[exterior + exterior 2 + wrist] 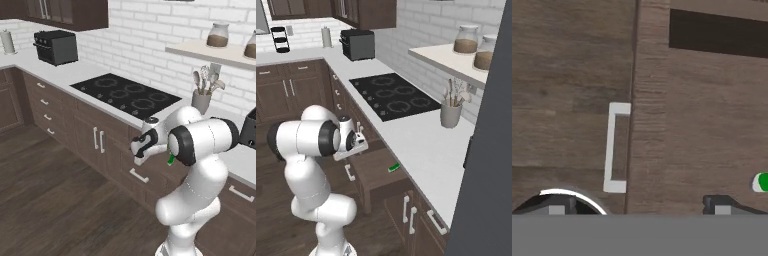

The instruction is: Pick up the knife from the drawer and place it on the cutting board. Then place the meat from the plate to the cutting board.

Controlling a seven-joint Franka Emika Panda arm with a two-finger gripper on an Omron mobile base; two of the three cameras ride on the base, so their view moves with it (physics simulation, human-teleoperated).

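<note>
The dark brown drawer (373, 172) stands pulled out below the counter, with its white bar handle (616, 147) at the front. Inside it lies the knife (394, 167); its green handle also peeks out from behind the arm (171, 160) and at the right edge of the hand view (760, 182). My gripper (356, 146) hangs above the drawer's front edge, to the handle side of the knife, pointing down. Its fingertips (719, 205) stand wide apart, open, with nothing between them. The cutting board, the plate and the meat are out of view.
A black cooktop (125, 95) is set in the white counter, with a grey utensil holder (201, 101) beside it and a black toaster oven (56, 46) further along. A shelf with jars (218, 36) hangs on the brick wall. Cabinet doors line the counter front.
</note>
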